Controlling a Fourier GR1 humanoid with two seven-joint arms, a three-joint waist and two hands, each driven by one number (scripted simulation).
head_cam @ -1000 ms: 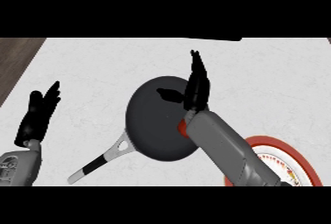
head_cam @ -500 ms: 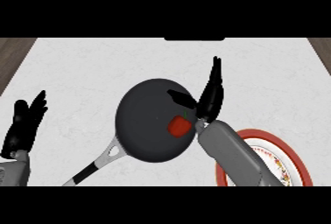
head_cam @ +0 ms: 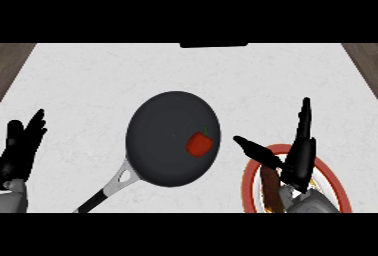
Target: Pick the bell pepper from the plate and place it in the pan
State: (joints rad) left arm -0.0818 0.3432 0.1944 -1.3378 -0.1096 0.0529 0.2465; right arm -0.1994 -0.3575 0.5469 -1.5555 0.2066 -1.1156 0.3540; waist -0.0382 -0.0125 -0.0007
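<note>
Where one pan (head_cam: pixel 159 135) sits, one pepper (head_cam: pixel 199 144) inside

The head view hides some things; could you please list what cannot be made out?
Head view, plate: right hand and forearm cover its middle; lower edge cuts its near rim.
Head view, pan handle: end cut off by the lower edge.
Head view, left hand: forearm cut off there too.

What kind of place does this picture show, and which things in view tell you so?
Most likely a kitchen counter: a black frying pan holds a red bell pepper, with a red-rimmed plate to its right, all on a pale speckled worktop.
</note>
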